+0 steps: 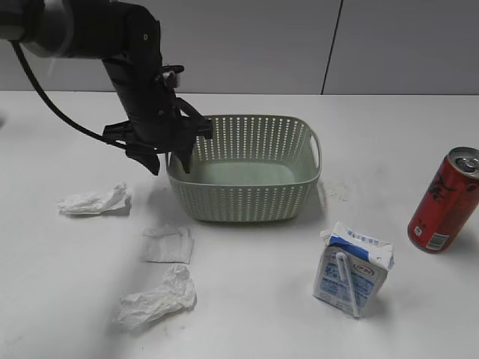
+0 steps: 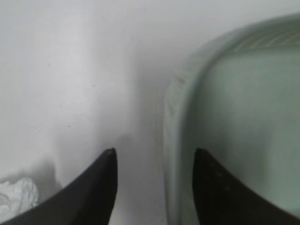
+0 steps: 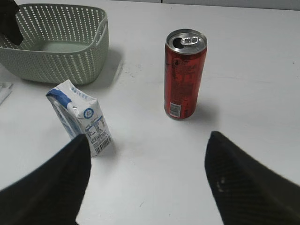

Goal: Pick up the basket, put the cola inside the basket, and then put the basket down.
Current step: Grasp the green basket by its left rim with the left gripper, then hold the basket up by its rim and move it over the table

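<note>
The pale green basket [image 1: 251, 176] stands on the white table at the middle. My left gripper [image 1: 171, 161] is open at the basket's left wall, one finger outside and one inside the rim [image 2: 176, 122]; its jaws [image 2: 154, 157] straddle the wall and are closing. The red cola can [image 1: 443, 200] stands upright at the far right. In the right wrist view the cola [image 3: 184, 75] stands ahead of my open, empty right gripper [image 3: 147, 145], and the basket [image 3: 61, 61] is at the upper left. The right gripper does not show in the exterior view.
A blue-and-white milk carton [image 1: 352, 269] with a straw stands in front of the basket, right of centre; it also shows in the right wrist view [image 3: 82, 117]. Three crumpled white tissues [image 1: 96, 200] [image 1: 168, 244] [image 1: 156, 299] lie left of and in front of the basket.
</note>
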Tool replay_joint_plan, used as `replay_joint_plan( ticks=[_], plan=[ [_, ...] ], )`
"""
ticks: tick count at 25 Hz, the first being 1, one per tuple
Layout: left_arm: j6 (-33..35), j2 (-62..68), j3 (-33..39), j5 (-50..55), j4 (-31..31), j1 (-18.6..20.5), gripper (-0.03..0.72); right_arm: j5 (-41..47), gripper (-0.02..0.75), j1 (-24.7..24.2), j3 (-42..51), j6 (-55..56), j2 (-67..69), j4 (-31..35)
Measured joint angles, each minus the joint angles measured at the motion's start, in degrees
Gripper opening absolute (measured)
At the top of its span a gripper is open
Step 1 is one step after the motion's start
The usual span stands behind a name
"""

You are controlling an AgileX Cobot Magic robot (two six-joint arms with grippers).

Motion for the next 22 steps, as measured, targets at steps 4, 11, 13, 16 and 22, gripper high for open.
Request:
replay_joint_plan(
  ticks=[4,11,13,16,22],
  plan=[
    [-0.01,0.01,0.0,-0.44,0.0,0.0,0.227,0.0,0.572,0.0,0.0,0.0,0.0,0.0],
    [-0.06,0.01,0.0,-0.81,-0.11,0.0,0.024,0.0,0.572,0.0,0.0,0.0,0.0,0.0],
    [-0.25,0.01,0.0,-0.87,-0.53,0.0,0.006,0.0,0.572,0.0,0.0,0.0,0.0,0.0],
    [-0.95,0.01,0.0,-0.76,-0.74,0.0,0.003,0.0,0.572,0.0,0.0,0.0,0.0,0.0],
    [-3.66,-3.24,0.0,1.62,-1.46,0.19,0.003,0.0,0.572,0.0,0.0,0.0,0.0,0.0]
  ],
)
